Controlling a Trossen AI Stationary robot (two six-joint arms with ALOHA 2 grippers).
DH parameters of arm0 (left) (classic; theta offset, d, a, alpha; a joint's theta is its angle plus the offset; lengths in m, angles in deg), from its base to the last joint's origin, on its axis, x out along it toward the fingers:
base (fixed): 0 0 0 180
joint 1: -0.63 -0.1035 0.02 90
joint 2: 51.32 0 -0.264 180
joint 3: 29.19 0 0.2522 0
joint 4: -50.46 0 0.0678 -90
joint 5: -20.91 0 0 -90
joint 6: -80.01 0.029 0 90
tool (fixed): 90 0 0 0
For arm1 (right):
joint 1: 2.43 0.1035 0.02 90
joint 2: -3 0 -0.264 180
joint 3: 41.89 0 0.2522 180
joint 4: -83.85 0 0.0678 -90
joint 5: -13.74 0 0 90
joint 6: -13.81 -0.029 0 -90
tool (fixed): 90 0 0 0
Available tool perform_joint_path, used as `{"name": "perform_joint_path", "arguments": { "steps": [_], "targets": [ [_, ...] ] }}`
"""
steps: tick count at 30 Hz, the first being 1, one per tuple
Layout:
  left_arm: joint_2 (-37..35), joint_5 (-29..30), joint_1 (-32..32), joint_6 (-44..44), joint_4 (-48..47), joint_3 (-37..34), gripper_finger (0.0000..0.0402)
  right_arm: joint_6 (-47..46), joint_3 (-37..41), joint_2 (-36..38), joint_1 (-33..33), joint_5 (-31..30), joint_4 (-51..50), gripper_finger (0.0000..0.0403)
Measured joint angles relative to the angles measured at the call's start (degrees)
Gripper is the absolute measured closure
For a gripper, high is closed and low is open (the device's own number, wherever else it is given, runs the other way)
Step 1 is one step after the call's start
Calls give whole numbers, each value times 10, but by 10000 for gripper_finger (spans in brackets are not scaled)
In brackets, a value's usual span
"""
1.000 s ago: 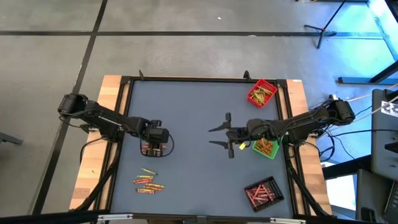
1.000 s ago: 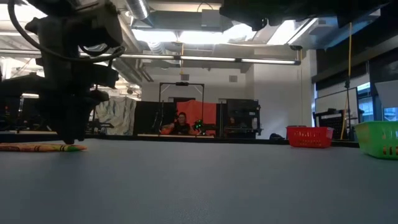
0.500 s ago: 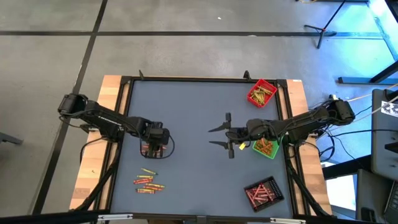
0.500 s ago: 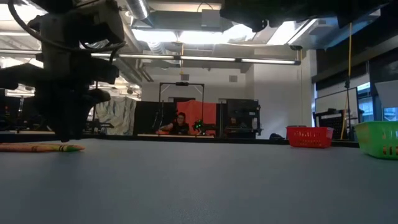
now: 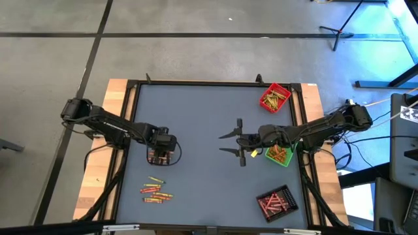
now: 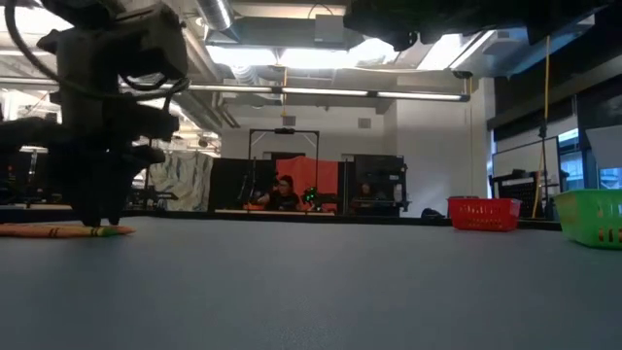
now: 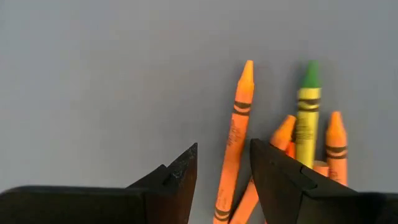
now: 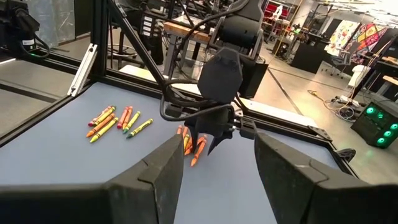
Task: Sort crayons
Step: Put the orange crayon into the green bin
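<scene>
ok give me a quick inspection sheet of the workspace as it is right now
surface: grey table top in a black frame, wood strips at both sides.
job's things: loose crayons near the front left; a small cluster under the left gripper; more crayons in the red tray, green tray and black tray.
clutter: nothing seen.
grippers: left gripper low over the cluster, jaws open astride an orange crayon; right gripper open, empty, mid-table beside the green tray.
cables: black cables run along both arms and off the table sides.
surroundings: concrete floor, a stand; a person seated far behind.
</scene>
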Motion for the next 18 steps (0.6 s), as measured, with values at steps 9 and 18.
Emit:
{"name": "perform_joint_path", "arguments": {
  "steps": [9, 18],
  "targets": [
    [-1, 9, -8, 0, 18, -10, 281, 0, 0, 0, 0, 0, 0, 207],
    [-1, 16, -31, 6, 26, -11, 379, 0, 0, 0, 0, 0, -1, 207]
  ]
}}
